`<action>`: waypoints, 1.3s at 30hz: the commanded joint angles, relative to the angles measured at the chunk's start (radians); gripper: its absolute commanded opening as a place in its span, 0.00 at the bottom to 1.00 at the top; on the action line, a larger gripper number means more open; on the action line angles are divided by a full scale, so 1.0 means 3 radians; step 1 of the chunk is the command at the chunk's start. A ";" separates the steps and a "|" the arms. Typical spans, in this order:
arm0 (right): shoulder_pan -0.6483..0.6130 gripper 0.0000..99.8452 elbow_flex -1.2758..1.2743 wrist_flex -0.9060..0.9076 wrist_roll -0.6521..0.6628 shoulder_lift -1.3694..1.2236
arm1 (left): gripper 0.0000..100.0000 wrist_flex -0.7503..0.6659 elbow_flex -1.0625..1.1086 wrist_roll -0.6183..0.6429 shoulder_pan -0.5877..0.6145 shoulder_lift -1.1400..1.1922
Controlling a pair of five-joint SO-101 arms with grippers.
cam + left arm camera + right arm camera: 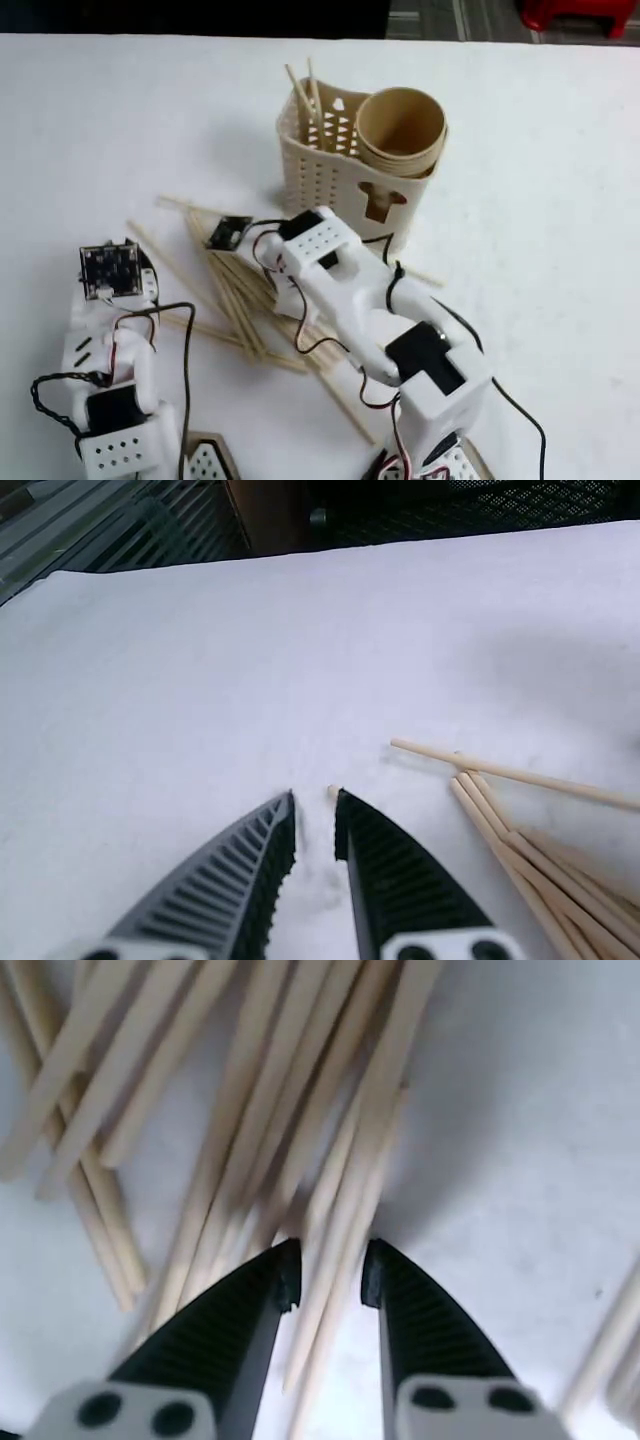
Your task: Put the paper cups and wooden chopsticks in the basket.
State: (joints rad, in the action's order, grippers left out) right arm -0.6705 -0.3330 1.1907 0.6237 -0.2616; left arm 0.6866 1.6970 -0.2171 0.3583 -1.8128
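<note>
A cream perforated basket (pixel 320 185) stands at the back of the white table. It holds stacked paper cups (pixel 401 128) and a few upright wooden chopsticks (pixel 310 92). Loose chopsticks (pixel 238 290) lie in a pile in front of it. My right arm (pixel 325 255) slants down onto that pile. Its gripper (pixel 331 1265) is open, with two chopsticks (pixel 335 1230) of the pile between its fingertips. The left arm (pixel 110 340) sits folded at the front left. Its gripper (pixel 313 805) hovers over bare table with only a thin slit between the fingers, beside more chopsticks (pixel 520 860).
The table's (pixel 540 250) far edge meets a dark floor behind the basket. Black cables (pixel 185 330) trail over the table and across some chopsticks by the arm bases. One stray chopstick (pixel 345 405) lies in front of the right arm's base.
</note>
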 commanded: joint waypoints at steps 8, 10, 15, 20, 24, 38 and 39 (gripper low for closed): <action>-0.0064 0.02 0.0189 0.0064 0.0015 -0.0222 | 0.09 -0.0056 -0.0015 -0.0041 -0.0023 -0.0049; -0.0064 0.02 0.0235 0.0156 0.0015 -0.0176 | 0.09 -0.0056 -0.0015 -0.0041 -0.0023 -0.0049; -0.0054 0.02 0.0240 0.0289 -0.0005 0.0222 | 0.09 -0.0056 -0.0015 -0.0041 -0.0023 -0.0049; -0.0049 0.02 0.0240 0.0448 -0.0010 0.0800 | 0.09 -0.0056 -0.0015 -0.0041 -0.0023 -0.0049; -0.0049 0.02 0.0240 0.0494 -0.0015 0.1225 | 0.09 -0.0056 -0.0015 -0.0041 -0.0023 -0.0049; 0.0248 0.02 0.1156 0.0095 -0.0726 0.2294 | 0.09 -0.0056 -0.0015 -0.0041 -0.0023 -0.0049; 0.0304 0.02 0.1268 -0.0013 -0.0793 0.2299 | 0.09 -0.0056 -0.0015 -0.0041 -0.0023 -0.0049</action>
State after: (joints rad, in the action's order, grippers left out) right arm -0.6260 -0.0752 1.2612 0.4488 0.3751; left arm 0.6866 1.6970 -0.2171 0.3583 -1.8128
